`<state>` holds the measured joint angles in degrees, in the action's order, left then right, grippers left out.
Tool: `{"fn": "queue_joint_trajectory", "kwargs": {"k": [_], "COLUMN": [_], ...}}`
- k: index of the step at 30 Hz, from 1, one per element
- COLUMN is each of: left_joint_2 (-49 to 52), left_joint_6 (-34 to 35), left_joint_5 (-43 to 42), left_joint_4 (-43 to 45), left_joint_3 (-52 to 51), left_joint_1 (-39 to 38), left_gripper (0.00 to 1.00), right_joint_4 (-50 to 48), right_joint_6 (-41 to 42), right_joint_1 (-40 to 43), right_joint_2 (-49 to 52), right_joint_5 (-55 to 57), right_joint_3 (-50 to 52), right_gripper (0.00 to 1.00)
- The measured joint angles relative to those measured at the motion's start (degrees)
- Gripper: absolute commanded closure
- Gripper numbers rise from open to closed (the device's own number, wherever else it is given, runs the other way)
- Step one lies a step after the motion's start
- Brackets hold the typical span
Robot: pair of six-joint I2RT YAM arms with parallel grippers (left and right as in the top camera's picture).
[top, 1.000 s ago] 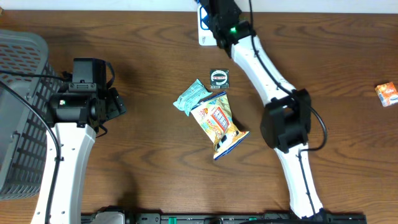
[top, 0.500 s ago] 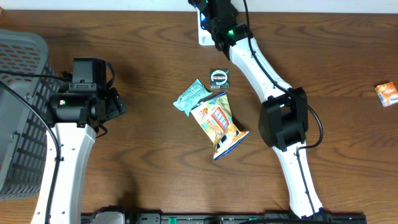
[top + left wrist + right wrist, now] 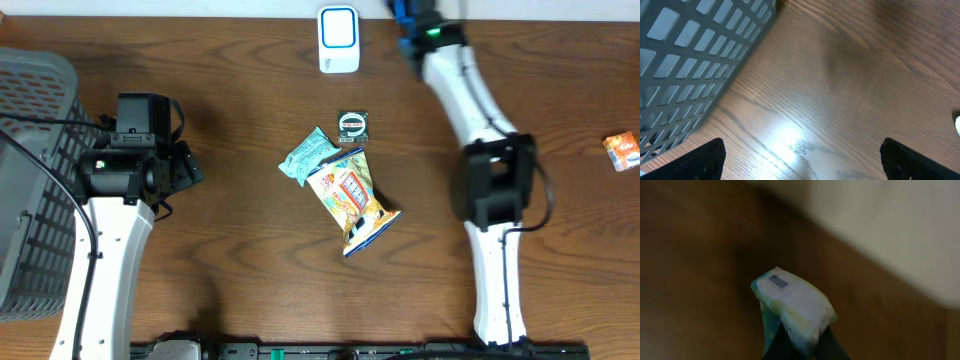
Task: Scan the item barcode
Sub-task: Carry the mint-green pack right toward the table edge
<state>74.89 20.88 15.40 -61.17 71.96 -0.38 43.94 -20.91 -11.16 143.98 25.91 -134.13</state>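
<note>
The table (image 3: 230, 80) is dark brown wood with a strong grain, and a lamp's glare shows on it in the left wrist view. A pale strip runs beyond its far edge.

A grey slotted basket (image 3: 35, 190) sits at the left edge, and the left fingers (image 3: 700, 160) hang spread wide just beside it over bare wood, gripping nothing. Near the middle of the table lie a teal packet (image 3: 308, 155) and a yellow snack bag (image 3: 352, 200), touching at one corner. A small black square packet (image 3: 352, 123) lies just beyond them toward the far edge. An orange box (image 3: 622, 150) sits alone at the right edge. Nothing lies between the black packet and the white scanner (image 3: 339, 40), which rests at the far edge.

The packet (image 3: 795, 305) is pinched in the right fingers (image 3: 835, 350), which are closed tight on its lower end. It is at the far edge, apart from the scanner and to the side nearer the right edge. The right wrist view is blurred: the packet looks white and pale yellow on top, green down one side, with a small dark rectangle on its upper face
</note>
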Motion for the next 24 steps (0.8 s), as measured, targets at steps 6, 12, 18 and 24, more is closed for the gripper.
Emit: {"fn": "queue_joint_trajectory", "kwargs": {"k": [6, 12, 18, 24], "left_joint_2": [0.0, 0.0, 0.0, 0.0], "left_joint_6": [0.0, 0.0, 0.0, 0.0], "left_joint_5": [0.0, 0.0, 0.0, 0.0], "left_joint_4": [0.0, 0.0, 0.0, 0.0], "left_joint_3": [0.0, 0.0, 0.0, 0.0], "left_joint_1": [0.0, 0.0, 0.0, 0.0], "left_gripper": [0.02, 0.02, 0.02, 0.02], "right_joint_4": [13.6, 22.1, 25.5, 32.7], "right_joint_6": [9.8, 19.5, 23.9, 27.6], "right_joint_1": [12.1, 19.2, 19.0, 21.5], "right_joint_2": [-0.7, -0.7, -0.8, -0.8], "right_joint_5": [1.2, 2.2, 6.4, 14.1], "right_joint_3": [-0.1, -0.1, -0.1, -0.2], "right_gripper": [0.99, 0.99, 0.99, 0.84]}}
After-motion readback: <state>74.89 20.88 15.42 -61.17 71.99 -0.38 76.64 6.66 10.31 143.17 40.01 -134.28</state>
